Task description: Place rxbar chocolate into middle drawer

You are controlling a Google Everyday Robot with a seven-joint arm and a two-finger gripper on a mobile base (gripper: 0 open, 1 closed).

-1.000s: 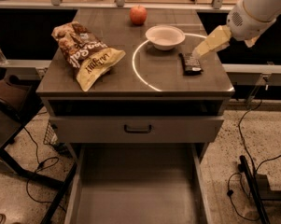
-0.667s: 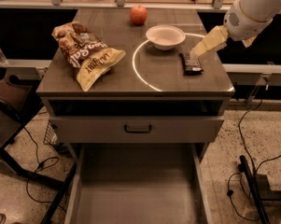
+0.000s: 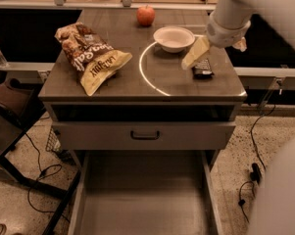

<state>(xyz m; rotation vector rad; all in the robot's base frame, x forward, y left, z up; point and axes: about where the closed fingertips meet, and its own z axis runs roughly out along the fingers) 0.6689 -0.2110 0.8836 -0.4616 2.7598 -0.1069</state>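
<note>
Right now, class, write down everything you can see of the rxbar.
The rxbar is a small, flat bar in a dark wrapper with faint pale marks. It lies flat on the cabinet top near the right edge, right of the bowl and apart from it. The end effector hangs over its left end, hiding part; contact cannot be told.

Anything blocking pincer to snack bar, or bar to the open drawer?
Nothing visible. The pincer is right beside the snack bar on the countertop's right side; the bowl stands behind, out of the way. The drawer below is pulled out, floor bare, and nothing lies between bar and front edge.
</note>
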